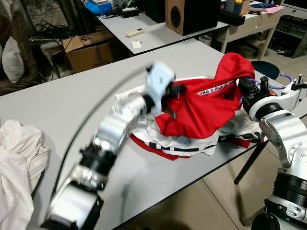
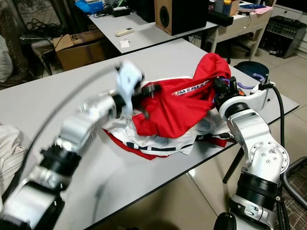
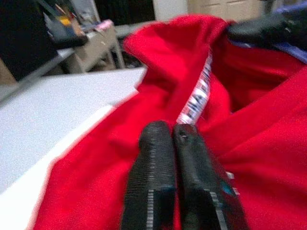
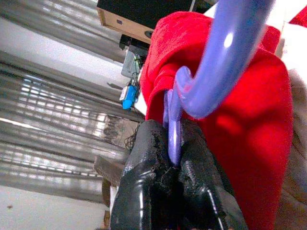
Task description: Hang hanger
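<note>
A red shirt (image 2: 180, 108) is lying bunched on the grey table (image 2: 62, 98), over white cloth (image 2: 158, 140). The blurred left gripper (image 2: 144, 98) is reaching in from 9 o'clock. The right gripper (image 2: 219, 86) is meeting the shirt at 3 o'clock.

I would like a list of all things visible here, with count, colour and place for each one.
Red shirt: one, red with white trim, on the grey table.
Hanger: one, purple, inside the shirt's neck.
White cloth: one, table's left end.
Cardboard box: one, brown, on the floor behind.
Speaker: one, black and wood, on the far table.
Remote: one, white, far table.
Left gripper: shut, on the shirt.
Right gripper: shut on the hanger.
</note>
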{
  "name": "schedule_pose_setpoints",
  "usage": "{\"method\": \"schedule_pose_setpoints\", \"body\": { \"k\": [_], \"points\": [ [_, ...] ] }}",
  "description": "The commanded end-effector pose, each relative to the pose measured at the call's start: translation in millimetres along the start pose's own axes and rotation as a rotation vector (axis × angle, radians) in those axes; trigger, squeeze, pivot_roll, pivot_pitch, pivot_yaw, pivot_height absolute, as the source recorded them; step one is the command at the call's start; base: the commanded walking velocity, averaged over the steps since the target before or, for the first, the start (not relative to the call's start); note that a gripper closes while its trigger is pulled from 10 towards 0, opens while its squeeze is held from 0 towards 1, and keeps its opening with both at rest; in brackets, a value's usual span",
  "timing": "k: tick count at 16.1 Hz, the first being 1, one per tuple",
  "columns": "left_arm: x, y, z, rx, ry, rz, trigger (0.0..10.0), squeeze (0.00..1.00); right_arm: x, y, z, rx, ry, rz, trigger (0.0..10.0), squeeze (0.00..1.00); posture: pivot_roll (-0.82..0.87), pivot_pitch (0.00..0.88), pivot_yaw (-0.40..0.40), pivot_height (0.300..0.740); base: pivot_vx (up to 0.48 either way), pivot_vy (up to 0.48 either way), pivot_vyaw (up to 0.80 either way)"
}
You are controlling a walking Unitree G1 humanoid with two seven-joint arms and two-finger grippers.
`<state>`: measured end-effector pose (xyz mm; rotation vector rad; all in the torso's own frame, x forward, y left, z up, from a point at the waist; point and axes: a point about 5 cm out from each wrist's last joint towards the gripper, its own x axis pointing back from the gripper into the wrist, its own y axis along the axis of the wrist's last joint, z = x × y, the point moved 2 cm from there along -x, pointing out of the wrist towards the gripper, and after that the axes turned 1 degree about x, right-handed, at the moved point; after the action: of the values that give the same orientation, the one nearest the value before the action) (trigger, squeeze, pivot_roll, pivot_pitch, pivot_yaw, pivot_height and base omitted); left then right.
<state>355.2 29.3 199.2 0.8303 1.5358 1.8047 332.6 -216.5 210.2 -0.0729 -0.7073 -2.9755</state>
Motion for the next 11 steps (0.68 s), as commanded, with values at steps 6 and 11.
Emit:
{"method": "schedule_pose_setpoints", "body": {
  "k": [6, 11],
  "points": [
    [58.0, 18, 63.2, 0.057, 0.093, -0.052, 10.0, 0.0, 9.7, 20, 16.2, 0.244, 0.065, -0.014, 10.0, 0.0, -0.03, 0.0, 0.102, 0.74, 0.0, 0.0, 0.0],
    [109.8, -3, 73.6, 0.015, 0.304, 0.021, 10.0, 0.0, 26.0, 3, 33.8, 0.499, 0.186, 0.12, 10.0, 0.0, -0.02, 0.0, 0.08, 0.74, 0.0, 0.0, 0.0]
  ]
}}
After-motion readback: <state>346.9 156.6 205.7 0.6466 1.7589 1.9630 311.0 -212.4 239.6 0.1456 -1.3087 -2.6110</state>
